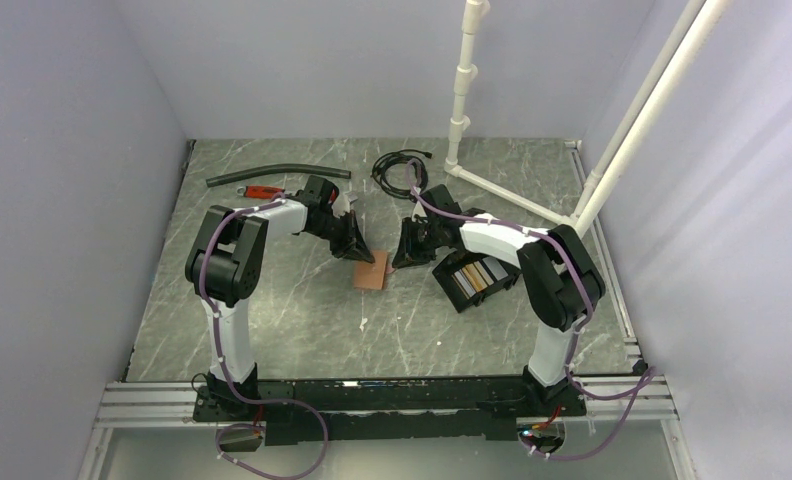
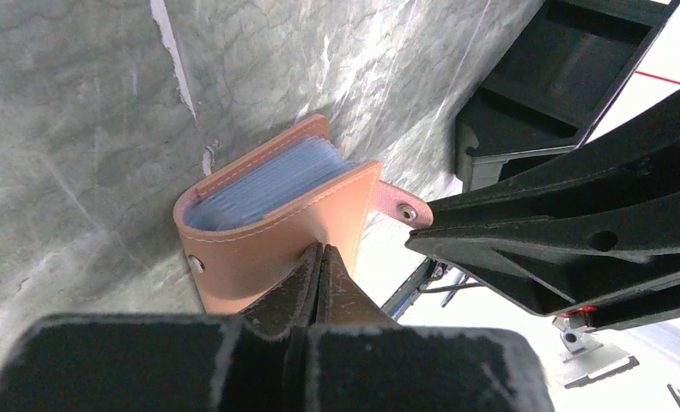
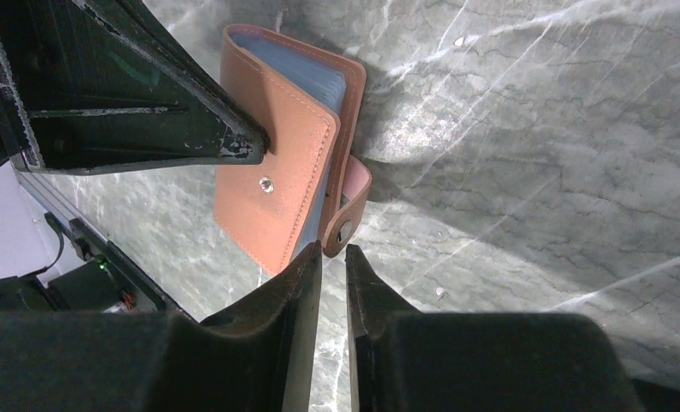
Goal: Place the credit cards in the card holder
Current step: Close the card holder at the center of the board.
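left gripper (image 2: 319,251): shut tight, the fingers pressed flat together with nothing between them. The tips push against the front cover of the wallet (image 3: 272,193).
right gripper (image 3: 331,253): only cracked open, a thin gap between the fingers and nothing in it. The tips sit right at the snap strap (image 3: 347,225); honestly can't tell if they touch it.
wallet: tan leather, lying on the grey marble-look table (image 1: 302,320) between the two grippers. The cover is lifted a bit, so the bluish clear sleeves inside show. The snap is undone and the strap sticks out loose on the right gripper's side.
box: black tray with raised walls, on the table to the right of the wallet, turned at an angle and partly tucked under the right arm.
cards (image 1: 480,273): lying in the box side by side; I can make out gold, brown and whitish ones. The arm hides the rest.
back of the table: a black hose (image 1: 272,174), a coil of black cable (image 1: 400,168) and a white pipe frame (image 1: 512,197), all well apart from the wallet.
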{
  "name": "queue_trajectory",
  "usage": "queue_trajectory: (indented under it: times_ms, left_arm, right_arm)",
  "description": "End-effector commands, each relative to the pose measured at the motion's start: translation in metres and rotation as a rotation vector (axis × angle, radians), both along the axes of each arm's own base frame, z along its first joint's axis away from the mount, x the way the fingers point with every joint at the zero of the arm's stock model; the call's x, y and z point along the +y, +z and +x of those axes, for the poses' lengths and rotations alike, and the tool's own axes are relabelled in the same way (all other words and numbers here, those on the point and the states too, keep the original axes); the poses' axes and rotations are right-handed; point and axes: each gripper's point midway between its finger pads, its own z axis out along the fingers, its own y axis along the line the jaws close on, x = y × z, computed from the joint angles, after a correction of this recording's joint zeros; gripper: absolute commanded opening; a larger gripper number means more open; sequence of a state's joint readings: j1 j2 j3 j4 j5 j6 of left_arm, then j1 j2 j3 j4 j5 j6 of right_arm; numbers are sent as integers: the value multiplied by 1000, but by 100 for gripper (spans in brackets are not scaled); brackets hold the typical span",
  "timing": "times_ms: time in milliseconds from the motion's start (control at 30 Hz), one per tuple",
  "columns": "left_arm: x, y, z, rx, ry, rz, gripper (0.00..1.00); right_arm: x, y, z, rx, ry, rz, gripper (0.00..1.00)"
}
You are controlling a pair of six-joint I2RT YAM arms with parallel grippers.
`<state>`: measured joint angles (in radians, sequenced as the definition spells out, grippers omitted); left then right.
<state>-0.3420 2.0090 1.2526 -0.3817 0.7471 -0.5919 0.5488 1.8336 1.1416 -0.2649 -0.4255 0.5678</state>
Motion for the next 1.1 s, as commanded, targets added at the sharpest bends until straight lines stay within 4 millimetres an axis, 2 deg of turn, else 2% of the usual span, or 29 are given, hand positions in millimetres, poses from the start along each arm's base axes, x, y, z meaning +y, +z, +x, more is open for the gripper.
queue_trajectory:
  times_ms: [0,267,467,667,833,1067]
  left_arm:
    - [3,-21,-9,7,-10,77,0]
    - [2,-22,-10,7,-11,80,0]
    - [1,-23,-10,7,-16,82,0]
    - [1,-24,-11,11,-17,80,0]
    - [1,-26,-12,18,-13,92,0]
    - [1,-28,-13,30,5,99,0]
  right_arm:
    - [5,9,15,-51,-2,16,18]
    - [6,7,18,-52,2,9,18]
    - [8,12,17,-64,15,29,0]
    - [13,25,13,-106,78,79,0]
    - [31,47,6,-183,228,208,0]
    - [41,44,3,-218,376,266,0]
